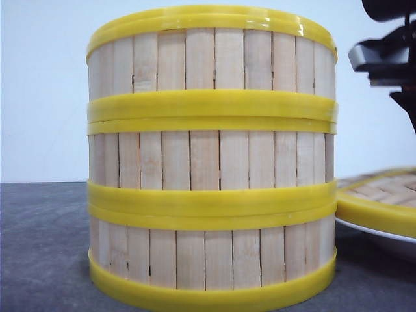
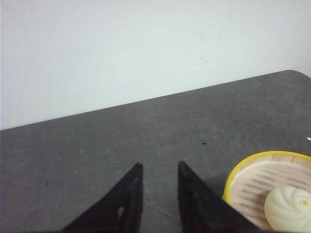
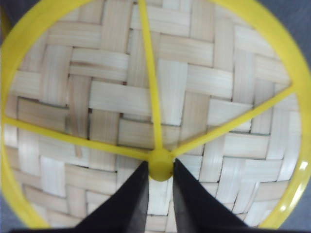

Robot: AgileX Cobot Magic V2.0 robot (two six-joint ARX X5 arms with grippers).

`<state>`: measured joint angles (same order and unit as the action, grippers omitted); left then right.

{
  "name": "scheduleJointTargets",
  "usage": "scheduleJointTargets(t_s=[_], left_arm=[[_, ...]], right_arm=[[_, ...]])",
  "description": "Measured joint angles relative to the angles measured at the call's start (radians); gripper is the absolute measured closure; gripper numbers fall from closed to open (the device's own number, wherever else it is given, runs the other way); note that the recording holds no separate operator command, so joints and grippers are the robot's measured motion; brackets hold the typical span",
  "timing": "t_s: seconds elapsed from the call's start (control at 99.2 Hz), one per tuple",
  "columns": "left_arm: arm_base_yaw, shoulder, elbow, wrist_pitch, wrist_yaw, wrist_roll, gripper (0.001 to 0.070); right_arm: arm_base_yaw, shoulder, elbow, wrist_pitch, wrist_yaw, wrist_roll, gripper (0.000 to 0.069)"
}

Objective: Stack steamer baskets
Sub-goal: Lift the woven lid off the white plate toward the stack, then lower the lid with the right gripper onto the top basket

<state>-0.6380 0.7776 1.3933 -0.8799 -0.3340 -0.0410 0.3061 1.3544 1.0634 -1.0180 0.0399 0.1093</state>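
Steamer baskets stand stacked; right tool narrowly straddles the lid knob, left tool narrow, empty.

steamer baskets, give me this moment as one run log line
steamer baskets: three stacked, upright | top basket: holds bun | lid: on plate, right of stack | right gripper: fingers at lid knob | left gripper: open, empty

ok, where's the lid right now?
In the front view the lid sits on a white plate at the right edge, just right of the basket stack. The right gripper is right over its centre knob.
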Motion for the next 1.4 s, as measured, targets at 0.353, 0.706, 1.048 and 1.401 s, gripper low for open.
scheduleJointTargets(t_s=[0.353, 0.706, 1.048, 1.401], left_arm=[[0.0, -0.005, 0.0, -0.005, 0.0, 0.0, 0.0599], [0.0, -0.006, 0.0, -0.005, 0.0, 0.0, 0.0598], [0.0, -0.006, 0.0, -0.005, 0.017, 0.0, 0.0599], [0.0, -0.006, 0.0, -0.006, 0.019, 0.0, 0.0599]], right_arm=[[0.0, 0.0, 0.321, -0.206, 0.242, -0.031, 0.0636], [0.099, 0.0, 0.589, -0.228, 0.045, -0.018, 0.0637], [0.288, 0.075, 0.603, -0.235, -0.113, 0.022, 0.0637], [0.403, 0.266, 0.781, -0.318, -0.118, 0.024, 0.0639]])
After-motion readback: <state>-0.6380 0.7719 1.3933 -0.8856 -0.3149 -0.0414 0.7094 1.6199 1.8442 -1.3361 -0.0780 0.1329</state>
